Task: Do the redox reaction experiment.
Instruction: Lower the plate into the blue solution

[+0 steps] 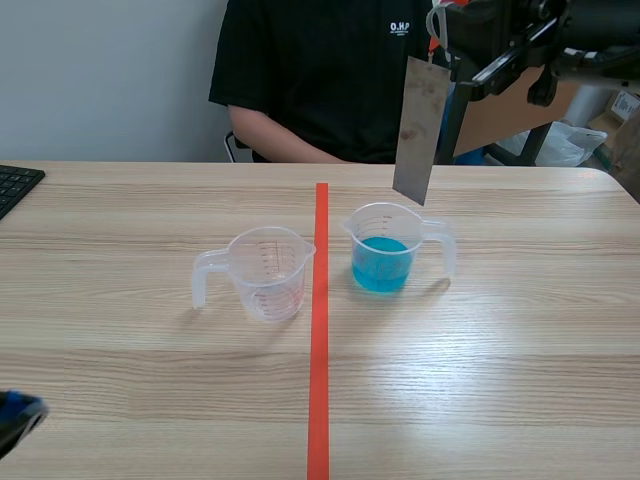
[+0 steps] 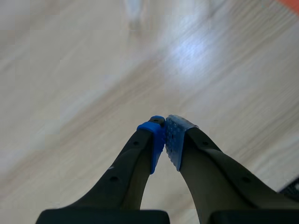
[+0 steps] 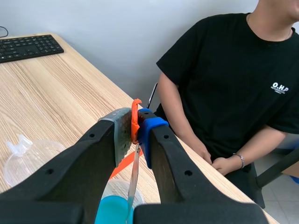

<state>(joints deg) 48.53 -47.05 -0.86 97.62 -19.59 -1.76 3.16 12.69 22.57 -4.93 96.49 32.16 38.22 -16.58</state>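
Low over the desk's near left corner moves the left gripper, jaws together on nothing. Right of the centre line stands the blue-solution cup. Just above its rim hangs the metal strip, its top end clamped in the right gripper (the dipping step, I judge). Next it needs lowering straight into the liquid.

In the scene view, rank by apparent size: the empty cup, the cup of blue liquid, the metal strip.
Largest: the empty cup and the cup of blue liquid, about alike; the empty one is nearer the camera, so unranked.
Smallest: the metal strip, clearly narrower.
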